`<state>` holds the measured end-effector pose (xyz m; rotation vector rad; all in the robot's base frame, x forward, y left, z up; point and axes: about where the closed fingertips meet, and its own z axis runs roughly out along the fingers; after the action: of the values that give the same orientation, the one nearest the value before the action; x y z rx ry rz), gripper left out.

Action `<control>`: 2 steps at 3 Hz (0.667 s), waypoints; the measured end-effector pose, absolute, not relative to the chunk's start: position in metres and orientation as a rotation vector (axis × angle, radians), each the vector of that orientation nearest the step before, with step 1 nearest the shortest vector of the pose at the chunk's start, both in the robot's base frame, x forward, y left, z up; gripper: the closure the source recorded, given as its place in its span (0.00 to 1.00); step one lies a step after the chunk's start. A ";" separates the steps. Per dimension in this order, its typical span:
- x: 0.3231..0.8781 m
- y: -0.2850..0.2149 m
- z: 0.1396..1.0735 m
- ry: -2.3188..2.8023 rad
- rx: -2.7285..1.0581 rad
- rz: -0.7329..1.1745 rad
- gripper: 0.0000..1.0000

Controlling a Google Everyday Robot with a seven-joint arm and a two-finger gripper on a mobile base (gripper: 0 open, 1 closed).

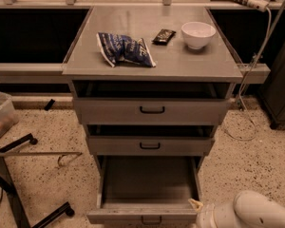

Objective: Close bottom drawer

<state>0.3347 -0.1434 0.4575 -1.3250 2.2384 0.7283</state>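
Observation:
The bottom drawer (149, 184) is the lowest of three in the grey metal cabinet. It is pulled far out and its deep box is empty. Its low front panel (133, 216) with a small black loop handle (151, 220) sits at the bottom edge of the view. My white arm (249, 215) comes in from the bottom right corner. Only a pale tip of my gripper (196, 204) shows, right at the front right corner of the drawer. The rest of it is hidden below the frame.
The top drawer (152, 110) and middle drawer (149, 145) stand slightly out. On the cabinet top (180, 61) lie a blue chip bag (125, 49), a dark snack bar (163, 36) and a white bowl (197, 34). A black stand leg (19, 194) and a plastic bin (0, 120) are at the left. A cable (249, 113) hangs at the right.

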 end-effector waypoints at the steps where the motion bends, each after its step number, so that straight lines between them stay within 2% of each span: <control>1: 0.330 -0.133 0.404 2.222 -1.291 0.825 0.00; 2: 0.321 -0.119 0.375 2.192 -1.287 0.936 0.00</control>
<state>0.3210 -0.1191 0.3747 -1.2869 2.1921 0.9361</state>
